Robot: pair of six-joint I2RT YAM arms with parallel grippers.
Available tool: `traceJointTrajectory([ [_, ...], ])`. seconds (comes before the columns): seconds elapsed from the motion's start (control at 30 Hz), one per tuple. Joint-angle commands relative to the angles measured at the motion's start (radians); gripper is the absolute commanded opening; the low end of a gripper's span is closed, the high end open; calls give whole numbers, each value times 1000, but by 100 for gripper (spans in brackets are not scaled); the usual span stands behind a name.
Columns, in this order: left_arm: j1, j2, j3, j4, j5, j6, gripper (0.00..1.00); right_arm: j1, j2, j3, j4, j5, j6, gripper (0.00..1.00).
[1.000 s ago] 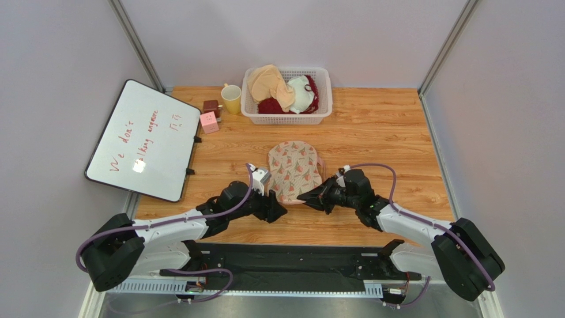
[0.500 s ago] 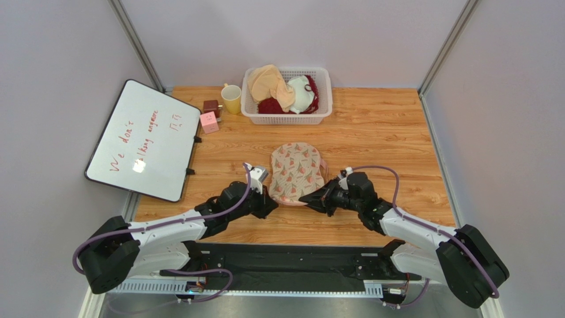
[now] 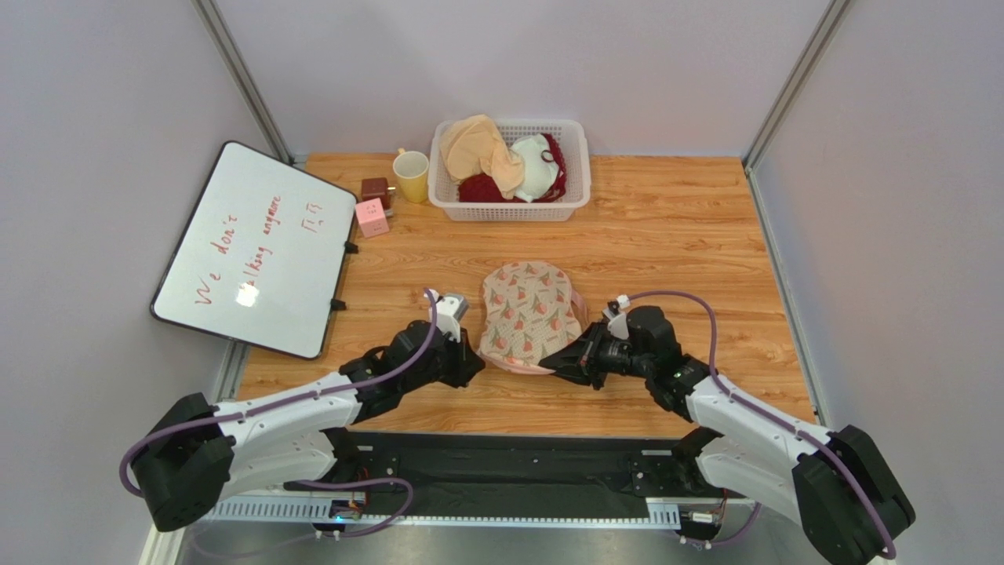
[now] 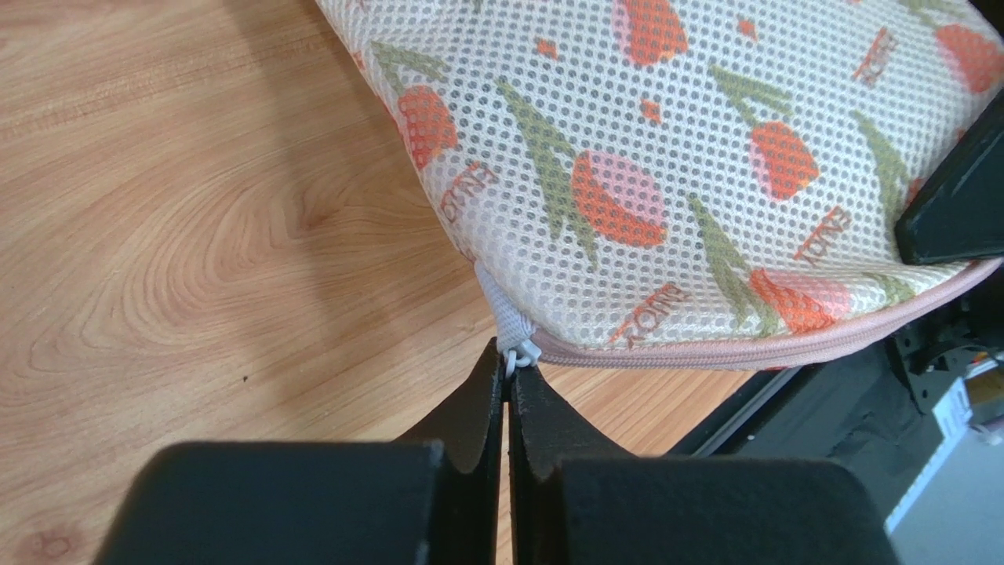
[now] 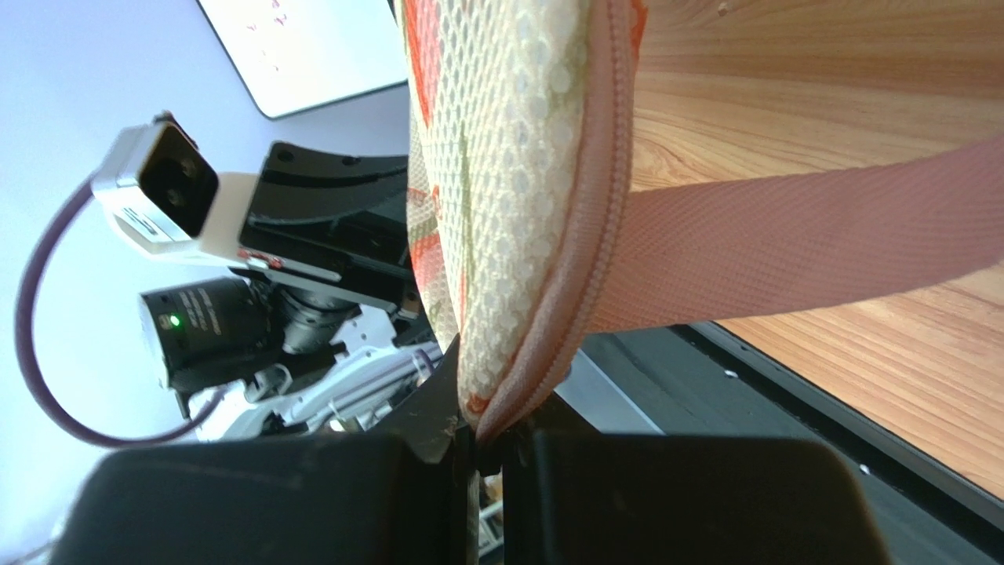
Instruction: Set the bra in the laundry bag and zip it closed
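Top view: laundry bag (image 3: 530,316) lies mid-table (image 3: 684,236), a gripper at each near corner; grip details are too small there. Left wrist view: left gripper (image 4: 508,367) is pinched together on the zipper pull (image 4: 516,349) at the bag's corner, with the pink zip closed along that edge. Right wrist view: right gripper (image 5: 477,438) is clamped on the bag's pink edging (image 5: 586,212), and a pink strap (image 5: 801,236) runs off sideways. Whiteboard (image 3: 253,247) reads "We don't", the rest unclear. Lettering on the bag's prints reads "ENJOY".
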Motion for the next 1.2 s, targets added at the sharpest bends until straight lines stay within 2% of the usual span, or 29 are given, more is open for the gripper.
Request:
traceJointTrajectory([
  [0.0, 73, -66, -23, -88, -54, -9, 0, -29, -19, 49, -61, -146, -159, 0],
  [0.1, 122, -152, -38, -136, -12, 8, 0, -34, -8, 66, -66, -201, -233, 0],
  [0.27, 137, -247, -44, -194, 14, 37, 0, -36, -11, 72, -53, -242, -289, 0],
  [0.43, 140, -289, -43, -226, 31, 54, 0, -52, -16, 47, -23, -290, -306, 0],
  [0.53, 140, -298, -50, -220, 92, 71, 0, -80, -20, 17, 60, -341, -302, 0],
  [0.7, 140, -342, -73, -220, 158, 60, 0, -88, -43, 3, 103, -384, -344, 0],
  [0.73, 140, -359, -76, -223, 166, 57, 2, -88, -51, -5, 150, -393, -329, 0],
  [0.8, 140, -379, -83, -228, 187, 50, 14, -89, -59, -8, 200, -419, -318, 0],
  [0.97, 140, -462, -90, -263, 204, 31, 43, -89, -95, 4, 160, -413, -358, 0],
  [1.07, 140, -522, -89, -288, 225, 11, 50, -91, -94, -5, 143, -407, -355, 0],
  [1.17, 140, -577, -90, -306, 242, -15, 53, -91, -94, -20, 206, -411, -318, 0],
])
